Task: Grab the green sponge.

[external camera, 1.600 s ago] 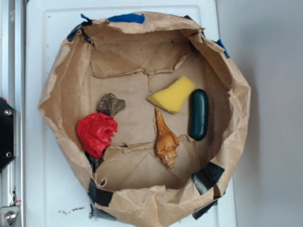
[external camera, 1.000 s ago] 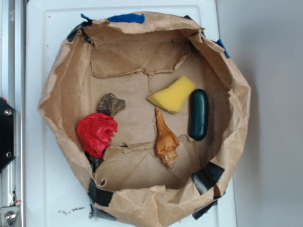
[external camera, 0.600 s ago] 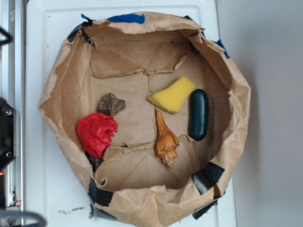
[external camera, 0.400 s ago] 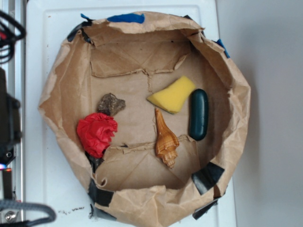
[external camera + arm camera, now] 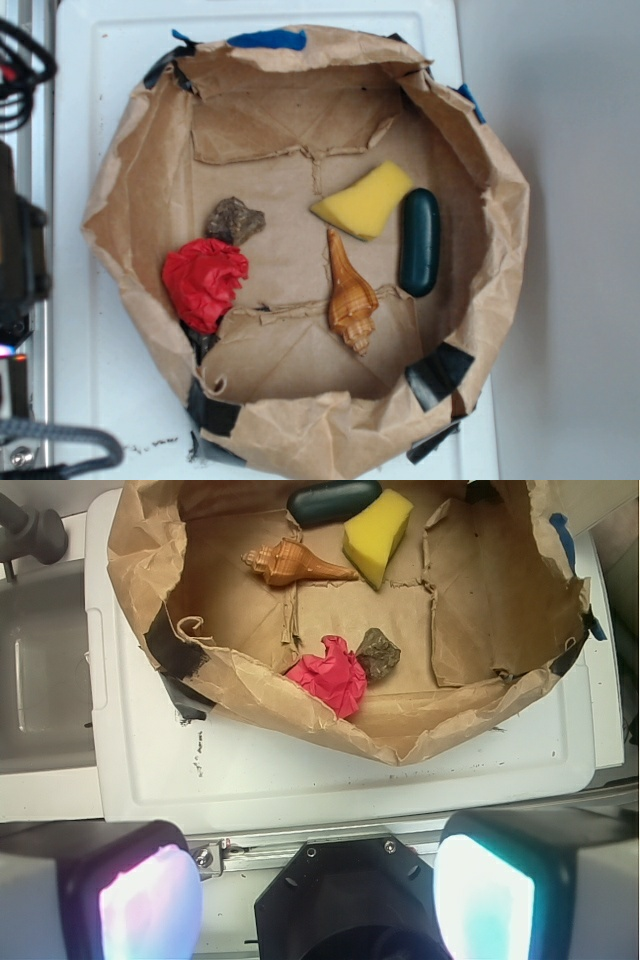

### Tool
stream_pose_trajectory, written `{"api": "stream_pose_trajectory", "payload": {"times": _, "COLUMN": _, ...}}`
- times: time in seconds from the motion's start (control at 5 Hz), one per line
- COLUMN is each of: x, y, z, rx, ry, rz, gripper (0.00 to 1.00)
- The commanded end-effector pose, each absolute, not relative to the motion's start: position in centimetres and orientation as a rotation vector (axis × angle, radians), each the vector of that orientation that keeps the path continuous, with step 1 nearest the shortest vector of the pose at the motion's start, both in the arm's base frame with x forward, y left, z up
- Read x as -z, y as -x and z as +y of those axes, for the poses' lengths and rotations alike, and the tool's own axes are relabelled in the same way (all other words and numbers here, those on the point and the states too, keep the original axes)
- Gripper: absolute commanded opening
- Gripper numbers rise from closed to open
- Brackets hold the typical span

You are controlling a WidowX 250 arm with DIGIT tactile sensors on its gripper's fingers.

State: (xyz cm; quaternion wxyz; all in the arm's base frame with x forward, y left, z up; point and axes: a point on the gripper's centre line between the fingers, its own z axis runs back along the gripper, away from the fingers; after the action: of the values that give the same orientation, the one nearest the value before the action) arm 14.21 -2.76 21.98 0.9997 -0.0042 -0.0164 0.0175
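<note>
The green sponge [image 5: 365, 202] is a yellow foam wedge lying on the floor of a torn brown paper bag [image 5: 130, 180], right of centre. In the wrist view the sponge [image 5: 377, 523] sits at the far top, beside the dark capsule. My gripper [image 5: 315, 900] is open, its two fingers wide apart with nothing between them. It hovers over the metal rail outside the bag, far from the sponge. In the exterior view only part of my black arm [image 5: 18, 262] shows, at the left edge.
A glossy dark green capsule [image 5: 419, 242] lies right against the sponge's right side. A tan seashell [image 5: 350, 295], a red crumpled wad [image 5: 204, 282] and a brown rock [image 5: 236, 219] also lie in the bag. The bag's raised walls ring everything, on a white platform [image 5: 100, 380].
My arm has come into view along the left edge and moved further in. The sponge and the other objects have not moved.
</note>
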Motion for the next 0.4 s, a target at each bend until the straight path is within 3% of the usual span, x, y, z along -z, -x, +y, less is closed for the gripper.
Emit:
{"api": "stream_pose_trajectory", "payload": {"times": 0.0, "x": -22.9, "y": -22.1, "z": -3.6, "rx": -0.096, "ry": 0.037, "rz": -0.127, "gripper": 1.0}}
{"api": "stream_pose_trajectory", "payload": {"times": 0.2, "x": -21.9, "y": -24.2, "z": -3.0, "rx": -0.109, "ry": 0.054, "rz": -0.124, "gripper": 1.0}}
